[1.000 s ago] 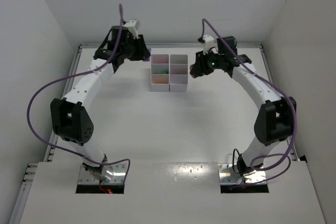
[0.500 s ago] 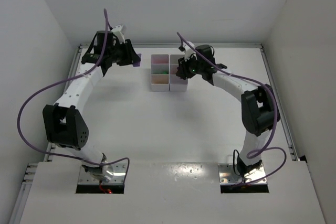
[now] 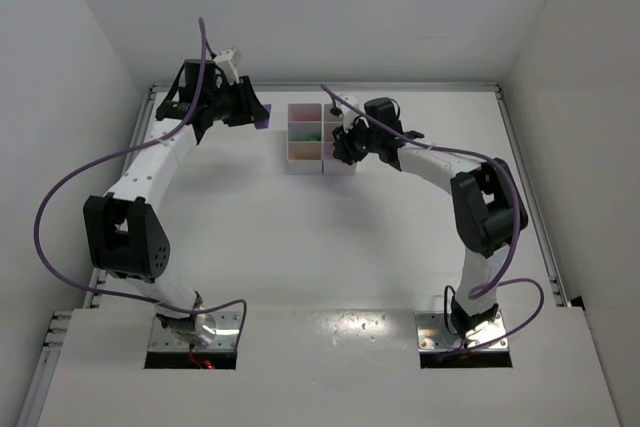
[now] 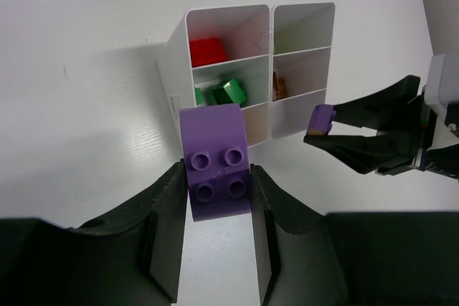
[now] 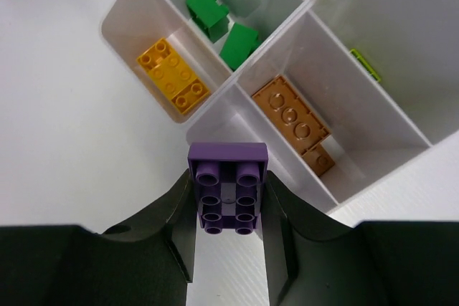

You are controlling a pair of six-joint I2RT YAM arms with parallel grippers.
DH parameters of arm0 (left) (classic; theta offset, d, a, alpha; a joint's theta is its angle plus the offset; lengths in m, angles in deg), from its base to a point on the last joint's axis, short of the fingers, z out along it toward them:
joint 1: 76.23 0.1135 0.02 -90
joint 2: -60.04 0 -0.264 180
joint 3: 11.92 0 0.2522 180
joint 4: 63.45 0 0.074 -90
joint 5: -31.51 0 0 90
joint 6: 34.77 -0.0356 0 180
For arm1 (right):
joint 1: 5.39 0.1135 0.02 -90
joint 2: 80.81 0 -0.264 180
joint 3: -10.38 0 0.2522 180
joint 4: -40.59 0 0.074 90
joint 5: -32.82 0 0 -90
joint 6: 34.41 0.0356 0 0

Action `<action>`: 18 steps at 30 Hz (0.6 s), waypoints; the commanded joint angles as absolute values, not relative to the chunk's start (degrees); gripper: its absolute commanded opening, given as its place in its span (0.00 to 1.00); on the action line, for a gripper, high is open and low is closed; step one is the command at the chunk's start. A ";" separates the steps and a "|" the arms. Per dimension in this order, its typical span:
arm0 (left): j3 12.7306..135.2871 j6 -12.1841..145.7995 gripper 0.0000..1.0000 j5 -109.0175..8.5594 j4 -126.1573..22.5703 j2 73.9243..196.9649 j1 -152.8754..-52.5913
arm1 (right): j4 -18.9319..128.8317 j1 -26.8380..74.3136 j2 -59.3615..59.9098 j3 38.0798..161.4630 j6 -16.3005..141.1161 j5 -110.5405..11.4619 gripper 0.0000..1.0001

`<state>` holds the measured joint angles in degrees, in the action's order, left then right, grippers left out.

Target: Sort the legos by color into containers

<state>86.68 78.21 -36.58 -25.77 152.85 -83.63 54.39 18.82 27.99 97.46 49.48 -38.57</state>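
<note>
The white six-compartment tray (image 3: 322,137) stands at the far middle of the table. My left gripper (image 3: 258,115) hangs left of it, shut on a purple lego (image 4: 215,170), studs facing the camera. My right gripper (image 3: 343,144) is at the tray's near right corner, shut on a second purple lego (image 5: 227,177) whose hollow underside faces the camera, just over the rim of that corner compartment. Inside the tray (image 5: 237,80) lie a yellow brick (image 5: 174,75), two green bricks (image 5: 222,26), an orange brick (image 5: 295,123), a lime piece (image 5: 366,64) and a red brick (image 4: 208,51).
White walls close in the table on the left, back and right. In the left wrist view the right gripper's black fingers (image 4: 373,141) reach in from the right, close to the tray's wall (image 4: 172,69). Purple cables loop above both arms.
My right arm has swung left to the tray's near right corner, carrying its purple lego. My left gripper drew back to the left a little, then stayed still.
</note>
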 commanded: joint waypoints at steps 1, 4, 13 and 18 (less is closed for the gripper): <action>89.38 78.69 0.00 -34.77 -27.19 152.94 -83.09 | 50.85 19.57 28.09 96.21 45.93 -37.14 0.14; 89.38 78.69 0.00 -34.76 -27.19 153.47 -83.09 | 49.00 19.57 28.09 94.46 44.69 -38.37 0.14; 88.24 78.69 0.00 -34.23 -27.19 153.47 -83.09 | 47.15 19.57 29.32 94.98 43.46 -39.60 0.14; 88.24 78.69 0.00 -33.71 -27.19 153.47 -83.09 | 46.62 19.57 28.79 95.50 42.94 -39.07 0.14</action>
<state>86.85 78.21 -35.09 -25.79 153.82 -83.63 50.17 19.36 29.04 94.48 44.19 -39.66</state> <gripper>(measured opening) 0.412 0.353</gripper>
